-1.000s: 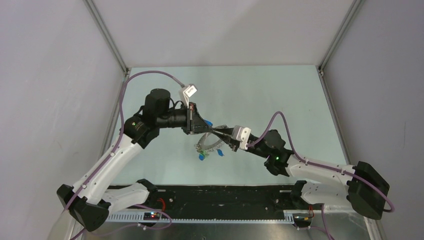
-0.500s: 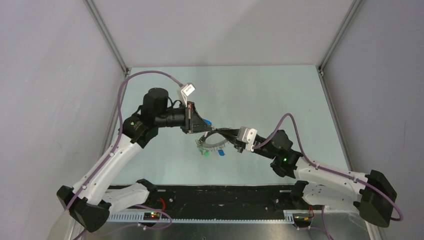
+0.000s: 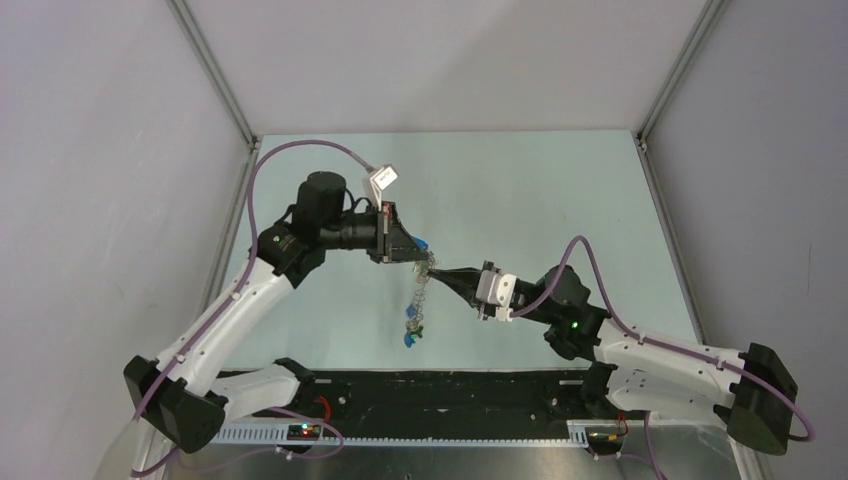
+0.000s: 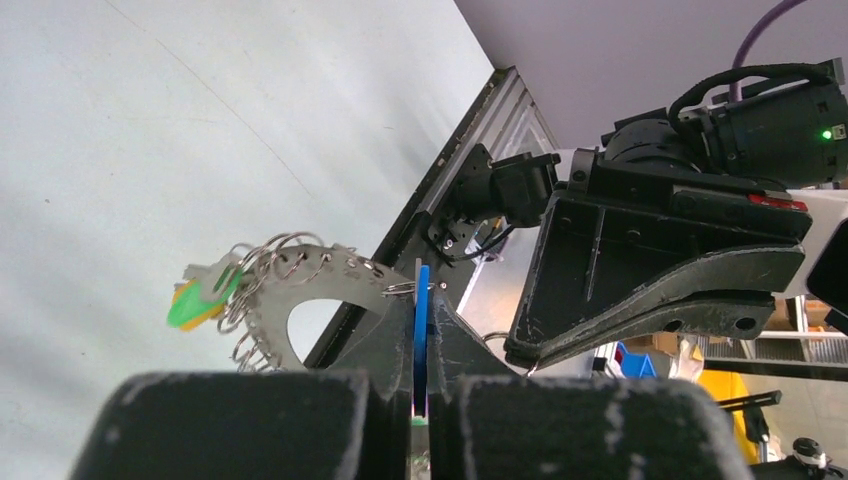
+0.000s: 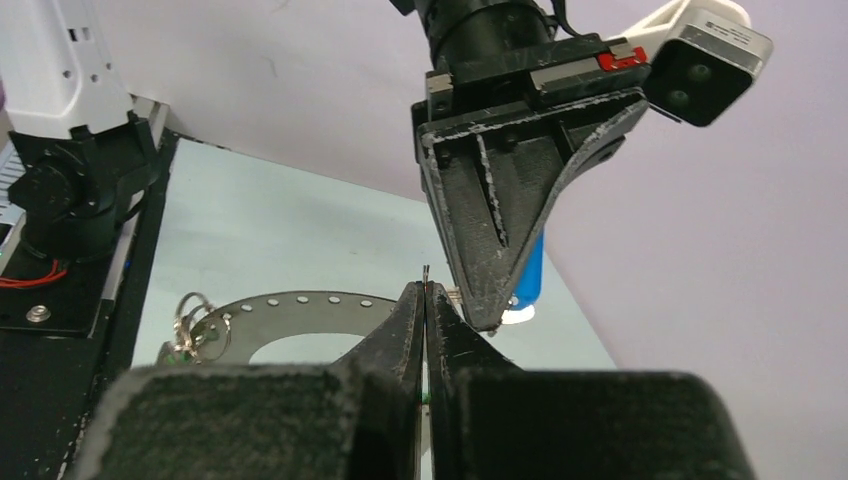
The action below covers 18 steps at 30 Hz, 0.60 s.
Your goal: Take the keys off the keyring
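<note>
The keyring (image 3: pixel 418 295) is a flat, perforated silver-grey hoop, held off the table between both grippers and hanging down edge-on. My left gripper (image 3: pixel 415 252) is shut on a blue key head (image 4: pixel 421 325) linked to the hoop (image 4: pixel 320 277) by a small split ring. My right gripper (image 3: pixel 441 272) is shut next to the hoop's band (image 5: pixel 300 305), right beside the left fingers (image 5: pixel 490 220). Green and blue keys (image 3: pixel 410 334) dangle at the hoop's lower end. A green and yellow key (image 4: pixel 200 300) shows in the left wrist view.
The pale green table (image 3: pixel 560 200) lies under the hoop, with grey walls on three sides. A black strip with the arm bases (image 3: pixel 450 395) runs along the near edge. Several small split rings (image 5: pixel 195 325) hang on the hoop's far part.
The hoop was held nearly flat above the table a second ago; now it hangs vertically with the keys dangling lower. The right gripper has moved slightly toward the near edge, and the left has hardly moved.
</note>
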Tool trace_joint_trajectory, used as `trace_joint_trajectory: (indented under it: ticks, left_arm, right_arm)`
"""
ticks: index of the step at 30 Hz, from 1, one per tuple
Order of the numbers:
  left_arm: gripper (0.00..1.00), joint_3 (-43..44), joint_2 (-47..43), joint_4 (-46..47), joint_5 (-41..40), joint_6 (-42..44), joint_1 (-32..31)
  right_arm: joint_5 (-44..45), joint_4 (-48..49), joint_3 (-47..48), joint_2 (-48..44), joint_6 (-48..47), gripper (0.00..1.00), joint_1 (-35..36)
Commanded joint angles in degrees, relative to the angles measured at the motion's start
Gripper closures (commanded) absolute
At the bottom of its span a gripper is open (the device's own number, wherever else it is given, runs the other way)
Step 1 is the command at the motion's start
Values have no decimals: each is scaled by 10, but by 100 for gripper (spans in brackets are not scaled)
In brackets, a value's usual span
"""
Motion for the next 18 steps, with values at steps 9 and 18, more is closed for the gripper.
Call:
trace_joint_trajectory:
  ticks: [9,18]
  left_arm:
    - [100,-28,20,19,-259,96,15]
    - [97,-72,171,191,-404,62,16]
  right_arm:
    - [182,-120,17,-111,32,100,-33]
    - [272,-200,26,-176,82,100,-135]
